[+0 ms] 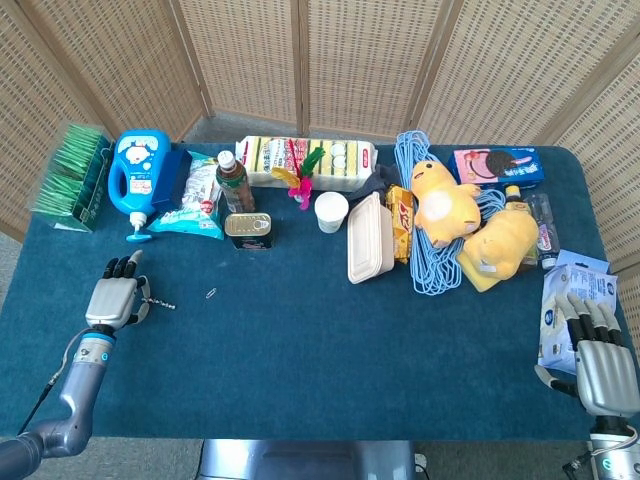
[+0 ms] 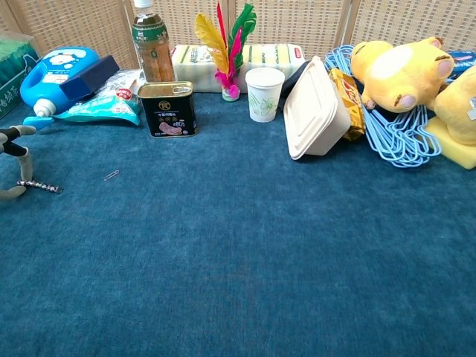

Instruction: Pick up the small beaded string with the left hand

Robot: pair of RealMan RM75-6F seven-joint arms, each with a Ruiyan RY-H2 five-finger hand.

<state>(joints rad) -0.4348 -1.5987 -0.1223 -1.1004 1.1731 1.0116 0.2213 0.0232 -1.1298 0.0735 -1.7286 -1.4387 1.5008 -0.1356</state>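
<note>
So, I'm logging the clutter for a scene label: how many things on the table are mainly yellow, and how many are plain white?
Yellow plush toys: 2, one at the coil and one nearer the right edge
White paper cup: 1
White clamshell box: 1
Total: 4
</note>
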